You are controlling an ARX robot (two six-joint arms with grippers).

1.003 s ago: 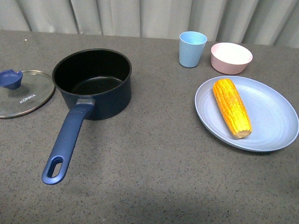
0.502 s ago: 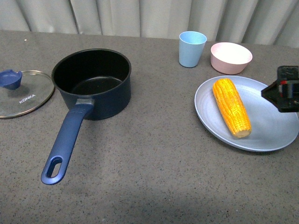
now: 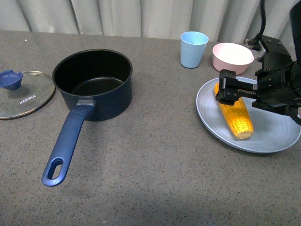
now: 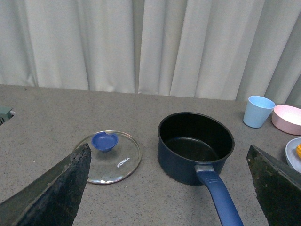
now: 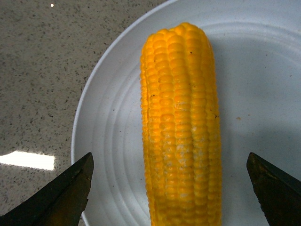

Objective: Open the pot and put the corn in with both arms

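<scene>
Black boxy right gripper (image 3: 233, 92), jaws wide, hovers over the yellow-orange corn cob (image 3: 238, 120) at the navy-blue round saucepan's (image 3: 94, 84) three o'clock, seemingly lined up to clamp it.

Navy pot (image 3: 96, 84), yellow-orange corn (image 3: 237, 117)

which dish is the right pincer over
The pale blue plate, the only one holding the corn; the open right pincer hangs above it. The pink bowl and blue cup stand behind it, the pot far left.
</scene>
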